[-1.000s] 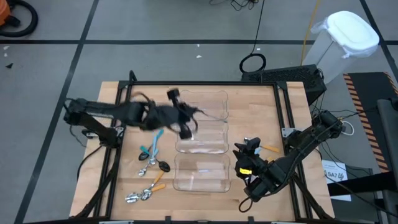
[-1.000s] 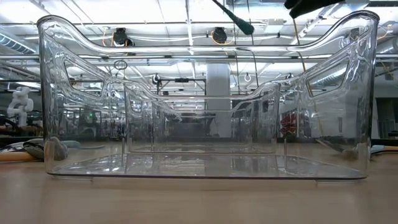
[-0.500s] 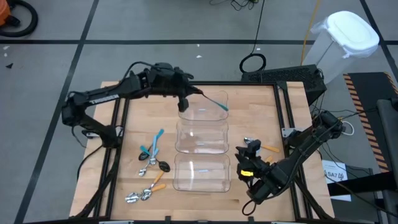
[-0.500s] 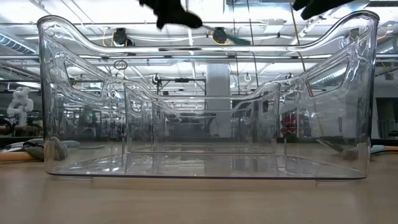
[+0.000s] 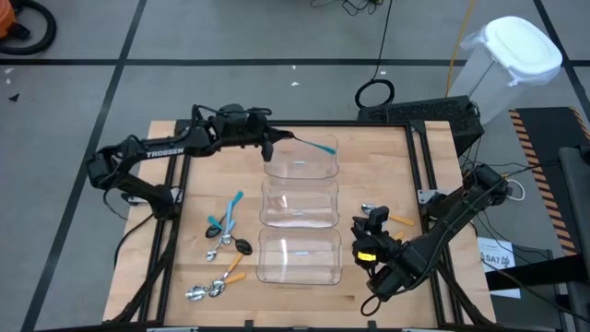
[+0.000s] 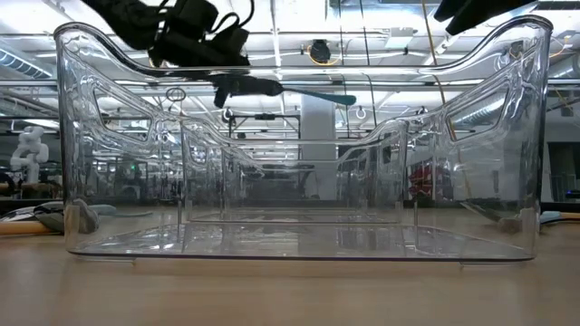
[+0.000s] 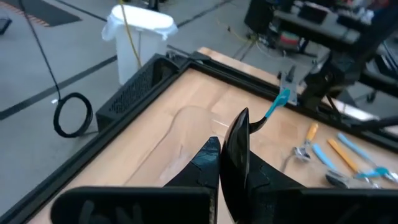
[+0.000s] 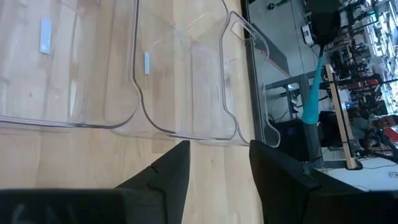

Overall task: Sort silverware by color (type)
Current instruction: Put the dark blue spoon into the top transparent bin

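Observation:
My left gripper (image 5: 273,146) hangs over the left rim of the far clear bin (image 5: 334,166), shut on a spoon (image 5: 313,145) with a dark bowl and a light-blue handle (image 6: 317,95). The handle reaches out over that bin, toward the table's right. My right gripper (image 5: 371,219) hovers open right of the near bin (image 5: 300,258), with nothing between its fingers (image 8: 171,168). Loose spoons with blue handles (image 5: 228,210) and orange handles (image 5: 230,270) lie on the table left of the bins. Another orange-handled spoon (image 5: 400,219) lies beside my right gripper. My left gripper pinches the spoon's dark bowl (image 7: 237,127) between its two fingers, and the bowl stands on edge between them. The fingers come nearly level from the table's left, in line with the spoon. The spoon is lifted clear and juts out about level above the far bin.
Three clear bins stand in a row from near to far down the table's middle, with the middle bin (image 5: 297,203) between the other two. A black frame (image 5: 419,157) runs along the table's edges. A white trash bin (image 5: 516,55) stands on the floor beyond the far right corner.
My left gripper has swung from over the middle bin toward the table's far edge, rolling as it went, then sunk a little over the far bin's left rim. The spoon has gone with it and now lies about level, handle toward the right. My right gripper stays put.

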Robot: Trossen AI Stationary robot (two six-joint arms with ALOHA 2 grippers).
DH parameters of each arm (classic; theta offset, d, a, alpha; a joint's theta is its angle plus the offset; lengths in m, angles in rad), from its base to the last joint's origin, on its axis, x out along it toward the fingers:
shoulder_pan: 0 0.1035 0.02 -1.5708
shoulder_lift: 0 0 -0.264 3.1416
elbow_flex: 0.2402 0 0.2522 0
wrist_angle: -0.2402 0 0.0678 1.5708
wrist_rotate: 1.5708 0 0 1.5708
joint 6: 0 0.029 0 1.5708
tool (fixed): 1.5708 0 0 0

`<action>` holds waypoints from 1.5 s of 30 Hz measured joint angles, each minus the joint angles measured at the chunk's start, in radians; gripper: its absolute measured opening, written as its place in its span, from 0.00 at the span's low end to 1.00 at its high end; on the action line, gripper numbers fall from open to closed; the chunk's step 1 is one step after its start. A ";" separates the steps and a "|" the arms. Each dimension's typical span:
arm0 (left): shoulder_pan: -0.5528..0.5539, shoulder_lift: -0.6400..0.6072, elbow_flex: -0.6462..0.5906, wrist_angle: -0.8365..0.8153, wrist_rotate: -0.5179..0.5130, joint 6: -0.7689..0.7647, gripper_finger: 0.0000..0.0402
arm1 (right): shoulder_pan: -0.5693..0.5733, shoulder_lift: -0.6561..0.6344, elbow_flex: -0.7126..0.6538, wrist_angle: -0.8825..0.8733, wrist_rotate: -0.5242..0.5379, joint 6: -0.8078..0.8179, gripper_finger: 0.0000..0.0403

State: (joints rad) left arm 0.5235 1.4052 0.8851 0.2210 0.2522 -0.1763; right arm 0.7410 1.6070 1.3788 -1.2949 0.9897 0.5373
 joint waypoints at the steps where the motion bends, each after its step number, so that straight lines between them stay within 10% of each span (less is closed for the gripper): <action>1: 0.000 0.000 -0.018 0.020 -0.011 -0.024 0.04 | 0.000 0.000 0.000 0.000 0.001 0.000 0.40; 26: -0.135 0.042 -0.091 -0.012 -0.364 -0.147 0.04 | -0.034 0.000 0.000 -0.001 0.004 -0.026 0.40; 45: -0.163 0.056 -0.092 -0.010 -0.413 -0.173 0.04 | -0.034 0.000 0.000 0.008 0.003 -0.026 0.40</action>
State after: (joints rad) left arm 0.3609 1.4616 0.7933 0.2111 -0.1606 -0.3494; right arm 0.7074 1.6070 1.3788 -1.2869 0.9932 0.5117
